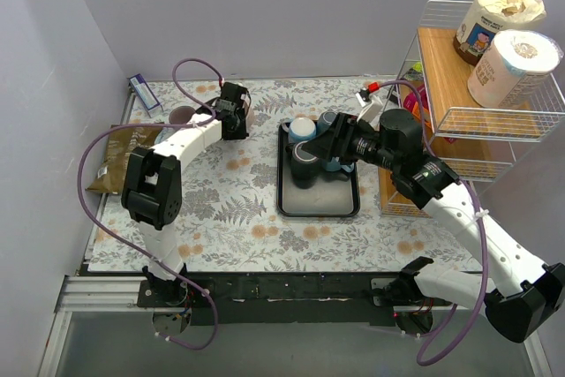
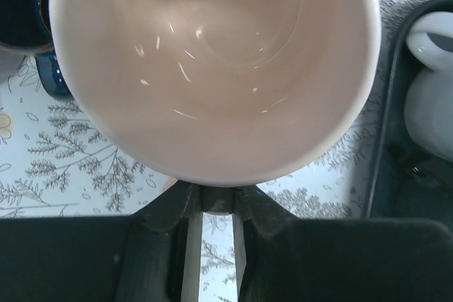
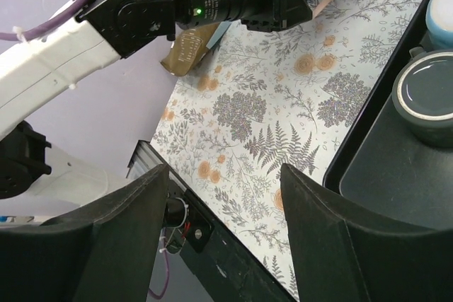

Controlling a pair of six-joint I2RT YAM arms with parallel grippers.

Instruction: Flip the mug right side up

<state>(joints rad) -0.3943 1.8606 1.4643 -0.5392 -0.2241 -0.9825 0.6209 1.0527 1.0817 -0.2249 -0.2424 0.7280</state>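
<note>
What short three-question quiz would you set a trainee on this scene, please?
1. True or false: the right hand is shut on a mug.
2. The pink mug, gripped by the left hand, shows the left wrist camera its: A) base, B) open inside, C) handle.
3. Fill in: the dark grey mug sits on the black ____.

Key:
1. False: its fingers are apart with nothing between them.
2. B
3. tray
</note>
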